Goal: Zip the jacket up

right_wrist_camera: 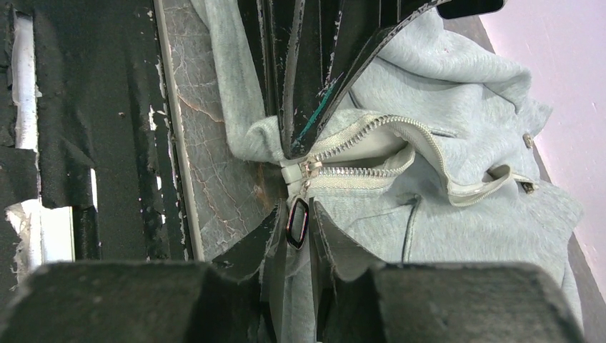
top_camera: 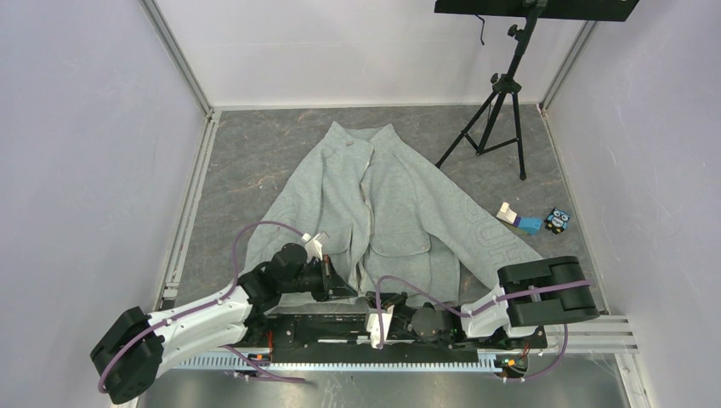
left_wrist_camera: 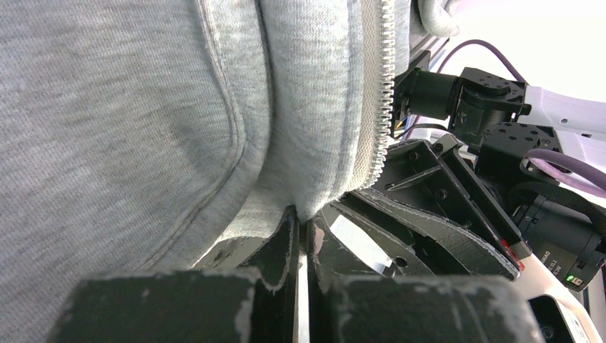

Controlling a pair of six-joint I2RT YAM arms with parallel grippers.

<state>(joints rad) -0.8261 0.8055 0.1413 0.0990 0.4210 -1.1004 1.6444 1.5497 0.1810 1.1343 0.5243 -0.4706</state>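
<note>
Soft, limp jacket: my left claw pinches its hem, and my right claw is part open around the ring pull at six o'clock.

A black tripod stands on the grey table, near small blue boxes.

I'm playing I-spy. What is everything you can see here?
jacket: one, light grey, spread on table
ring pull: one, dark, zipper's bottom end
tripod: one, black, far right
box: one, blue-white, right of jacket
block: one, black-blue, beside box
table: one, grey marbled, under everything
arms: two, white-black, near edge
left tool: one, black, shut on jacket hem
right tool: one, black, part open around ring pull
</note>
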